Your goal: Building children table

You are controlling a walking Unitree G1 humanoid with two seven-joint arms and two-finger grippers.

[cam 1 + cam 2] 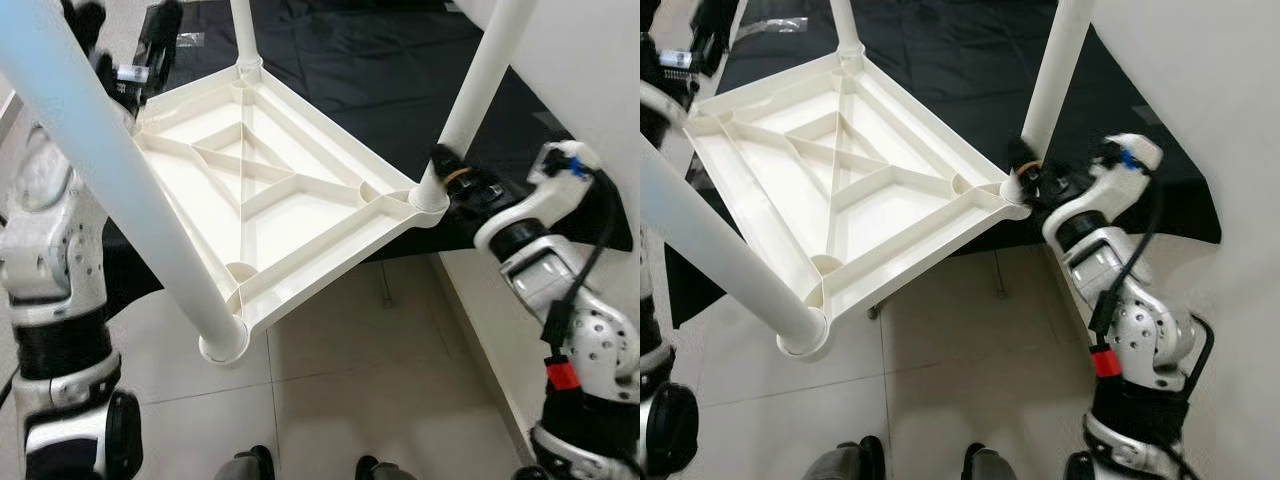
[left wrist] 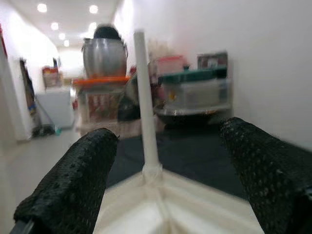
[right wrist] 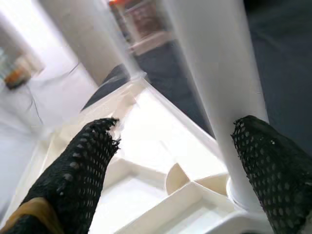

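Table top [image 1: 270, 190]: cream plastic, upside down, ribbed underside facing up, lying flat on the black-covered table, near corner jutting out over the floor.
Legs: white tubes stand up from the corner sockets; near leg [image 1: 120, 190], right leg [image 1: 480, 90], far leg [image 1: 243, 30].
Surface: pale tiled floor [image 1: 380, 400]; black-covered table [image 1: 370, 60] under the far side of the top; white wall [image 1: 590, 70] on the right.
Right gripper [image 3: 190, 180]: at the right corner, fingers spread either side of the right leg's base; contact cannot be told.
Left gripper [image 2: 165, 170]: at the far-left corner, fingers apart over the top's edge.
Left wrist view: a corridor with ceiling lights, a steel pot [image 2: 104, 56] on stacked storage boxes [image 2: 195, 90].
Right arm [image 1: 560, 290]: elbow bent, forearm reaching in towards the corner.
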